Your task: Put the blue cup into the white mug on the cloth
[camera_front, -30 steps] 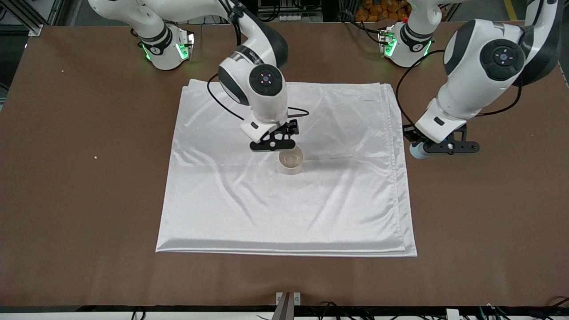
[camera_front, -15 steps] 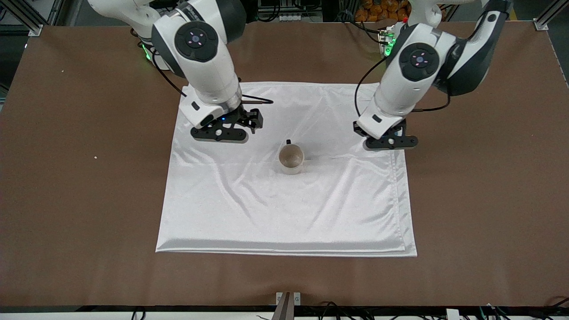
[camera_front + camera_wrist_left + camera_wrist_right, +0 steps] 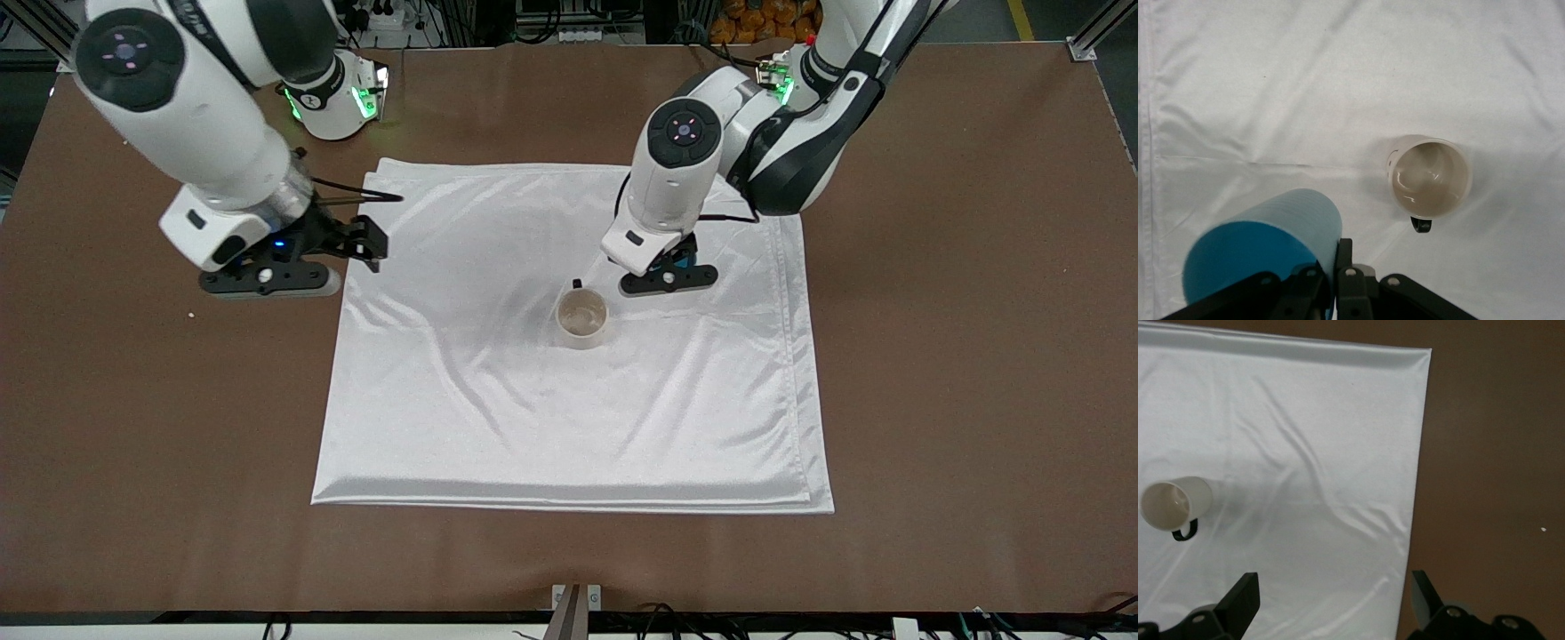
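Blue cup [image 3: 1261, 257] sits pinched in my left gripper [image 3: 669, 278], above the cloth [image 3: 498, 418] just beside the upright white mug [image 3: 582, 320]. My right gripper [image 3: 267, 280], fingers spread, hangs over the cloth's edge.

Shiny satin-like white cloth [image 3: 569, 418] with soft creases, glazed glossy white mug [image 3: 1429, 175] with cream interior, smooth matt blue cup [image 3: 1265, 250], matt brown table [image 3: 969, 391], glossy white plastic arm shells.
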Available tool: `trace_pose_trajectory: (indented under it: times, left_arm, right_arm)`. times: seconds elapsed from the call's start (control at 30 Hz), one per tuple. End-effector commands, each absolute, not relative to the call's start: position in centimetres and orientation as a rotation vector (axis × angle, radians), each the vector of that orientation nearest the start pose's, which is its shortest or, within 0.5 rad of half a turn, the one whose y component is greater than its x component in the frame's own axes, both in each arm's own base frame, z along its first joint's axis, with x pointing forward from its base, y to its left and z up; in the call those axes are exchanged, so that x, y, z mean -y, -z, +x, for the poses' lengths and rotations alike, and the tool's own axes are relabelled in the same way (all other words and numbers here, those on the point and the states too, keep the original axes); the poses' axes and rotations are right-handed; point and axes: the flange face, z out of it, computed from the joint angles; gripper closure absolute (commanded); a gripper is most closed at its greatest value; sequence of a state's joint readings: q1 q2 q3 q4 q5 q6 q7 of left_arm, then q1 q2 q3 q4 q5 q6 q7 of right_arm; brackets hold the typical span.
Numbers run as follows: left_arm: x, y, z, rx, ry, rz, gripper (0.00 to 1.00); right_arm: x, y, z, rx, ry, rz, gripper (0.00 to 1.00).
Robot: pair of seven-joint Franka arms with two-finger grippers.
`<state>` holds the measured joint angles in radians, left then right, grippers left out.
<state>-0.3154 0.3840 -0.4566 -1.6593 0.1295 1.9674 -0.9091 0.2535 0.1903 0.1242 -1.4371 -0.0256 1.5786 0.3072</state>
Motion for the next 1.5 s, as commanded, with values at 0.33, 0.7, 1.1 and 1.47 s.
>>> trace_pose_trajectory:
  times: [0.33,0.7,1.1,1.47]
  left_arm:
    - [49.2,-35.8,50.3,0.229,-0.069,-3.115,1.00]
    - [52.4,-32.3,49.6,0.220,0.037,-3.048,1.00]
    - [53.4,-31.7,50.1,0.236,0.051,-3.079,1.00]
    - [55.1,-30.5,50.0,0.237,0.063,-3.101,1.00]
  right_arm:
    - [-8.3,-60.6,59.0,-0.087,-0.139,-3.120,0.00]
    - [-7.1,-61.5,59.0,-0.134,-0.092,-3.161,0.00]
    - [-5.2,-62.4,59.0,-0.099,-0.029,-3.178,0.00]
    - [-2.6,-62.7,58.9,-0.076,-0.029,-3.125,0.00]
